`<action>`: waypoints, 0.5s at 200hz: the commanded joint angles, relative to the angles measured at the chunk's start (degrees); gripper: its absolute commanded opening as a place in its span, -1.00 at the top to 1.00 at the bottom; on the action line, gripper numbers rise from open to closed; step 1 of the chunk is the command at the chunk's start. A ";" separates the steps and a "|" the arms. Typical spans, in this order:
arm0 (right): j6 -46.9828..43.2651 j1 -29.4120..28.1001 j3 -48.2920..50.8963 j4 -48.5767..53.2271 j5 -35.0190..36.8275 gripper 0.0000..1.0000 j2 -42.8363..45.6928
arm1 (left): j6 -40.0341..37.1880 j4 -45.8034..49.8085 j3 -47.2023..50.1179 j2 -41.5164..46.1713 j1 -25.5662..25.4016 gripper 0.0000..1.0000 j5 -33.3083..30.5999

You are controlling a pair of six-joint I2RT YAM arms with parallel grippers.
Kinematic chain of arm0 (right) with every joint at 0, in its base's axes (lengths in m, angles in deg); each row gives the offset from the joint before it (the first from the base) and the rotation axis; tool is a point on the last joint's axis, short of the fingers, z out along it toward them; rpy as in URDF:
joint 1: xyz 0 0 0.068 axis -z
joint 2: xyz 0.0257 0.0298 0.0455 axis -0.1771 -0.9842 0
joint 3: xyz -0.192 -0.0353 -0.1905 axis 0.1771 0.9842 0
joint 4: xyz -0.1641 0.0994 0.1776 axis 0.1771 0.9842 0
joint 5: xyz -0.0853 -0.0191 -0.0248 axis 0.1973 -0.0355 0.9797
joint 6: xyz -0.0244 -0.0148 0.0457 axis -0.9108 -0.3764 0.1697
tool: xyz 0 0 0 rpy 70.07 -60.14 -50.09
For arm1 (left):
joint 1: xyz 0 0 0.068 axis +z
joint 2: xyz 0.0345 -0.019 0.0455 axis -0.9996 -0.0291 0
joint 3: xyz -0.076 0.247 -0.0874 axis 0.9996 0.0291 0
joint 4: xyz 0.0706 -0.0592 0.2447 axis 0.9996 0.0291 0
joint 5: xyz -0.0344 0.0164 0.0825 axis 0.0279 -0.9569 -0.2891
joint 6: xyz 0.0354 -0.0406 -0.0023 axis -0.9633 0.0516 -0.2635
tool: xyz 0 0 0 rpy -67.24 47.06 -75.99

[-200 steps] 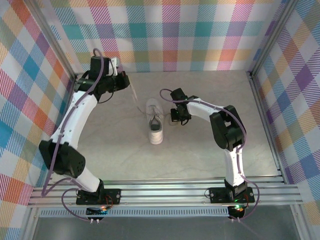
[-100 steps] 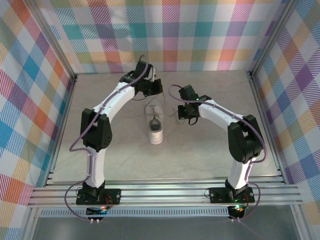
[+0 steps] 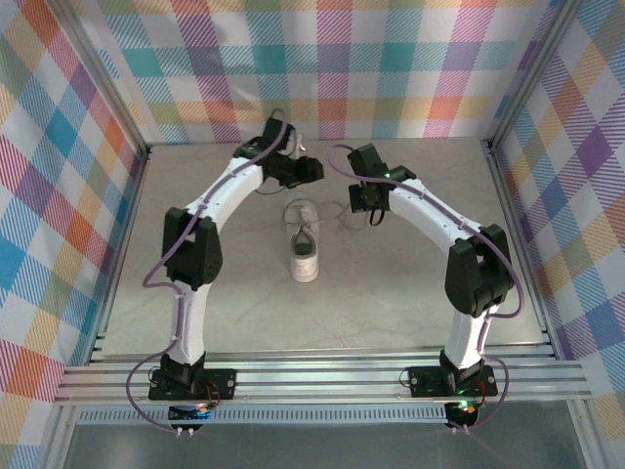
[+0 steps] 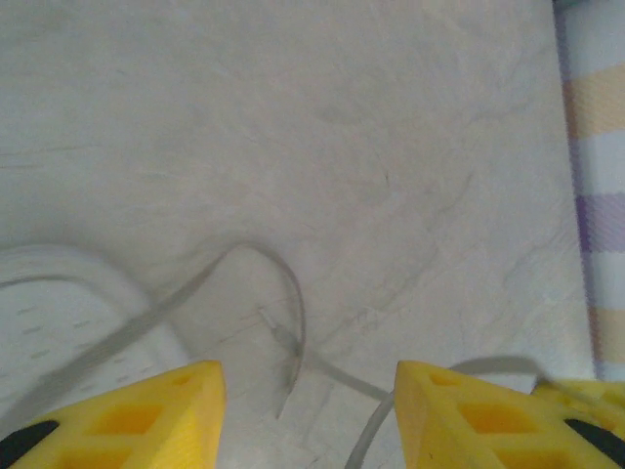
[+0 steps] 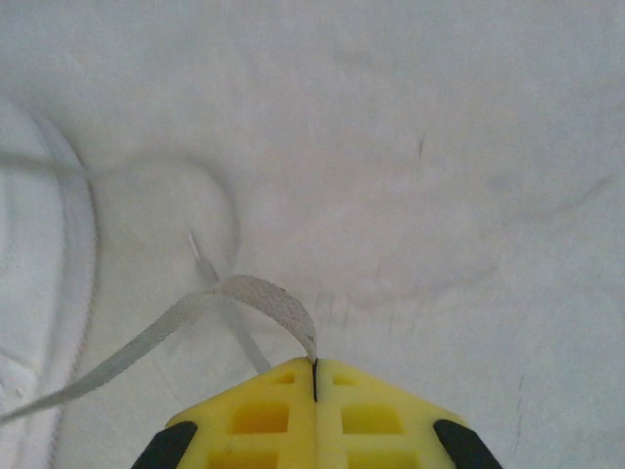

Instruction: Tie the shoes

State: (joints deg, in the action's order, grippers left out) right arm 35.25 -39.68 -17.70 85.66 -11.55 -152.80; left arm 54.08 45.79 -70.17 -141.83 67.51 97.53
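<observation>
The white sneaker (image 3: 304, 241) is seen at the centre of the overhead frame, laid lengthwise up and down the picture on the pale surface (image 3: 410, 293). The surface is closed in by plaid walls (image 3: 391, 68) at the top, left and right, and an aluminium rail (image 3: 322, 376) runs across the bottom.

The left end effector (image 3: 312, 168) is placed just above the sneaker's upper end. The right end effector (image 3: 370, 208) is placed to the upper right of the sneaker. Nothing stands between either one and the sneaker.

In the right wrist view a flat white lace (image 5: 244, 293) is pinched at its end between the clenched yellow fingers (image 5: 264, 415), and it is drawn off toward the lower left. In the left wrist view the yellow fingers (image 4: 146, 410) are spread apart and released. A second lace strand (image 4: 288, 313) lies curled on the surface between them, ungripped.

In both wrist views only a blurred white edge of the sneaker is caught at the left, cut off by the frame. From overhead the thin laces are hard to make out against the pale surface.
</observation>
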 commanded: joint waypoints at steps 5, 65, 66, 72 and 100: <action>-7.09 -1.03 -10.70 2.73 1.66 1.00 -4.75 | 2.16 -3.20 8.38 11.44 6.25 0.03 2.72; -33.38 -10.10 -50.15 12.35 -6.43 1.00 -27.76 | 1.83 -5.80 31.36 26.91 14.95 0.03 2.26; -33.87 -10.31 -50.61 12.40 -6.69 1.00 -28.08 | 1.79 -5.79 31.68 27.07 15.07 0.03 2.25; -36.82 -11.71 -52.73 12.39 -8.12 1.00 -29.81 | 1.84 -5.77 33.61 28.27 15.65 0.03 2.08; -43.04 -16.35 -51.77 8.50 -12.01 0.93 -33.22 | 1.50 -5.49 40.76 32.56 17.84 0.03 1.38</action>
State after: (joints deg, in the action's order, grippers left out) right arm 2.73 -52.42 -68.54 92.50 -17.80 -183.38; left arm 55.30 40.19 -33.87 -112.80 83.60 98.60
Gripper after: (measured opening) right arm 0.047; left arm 0.483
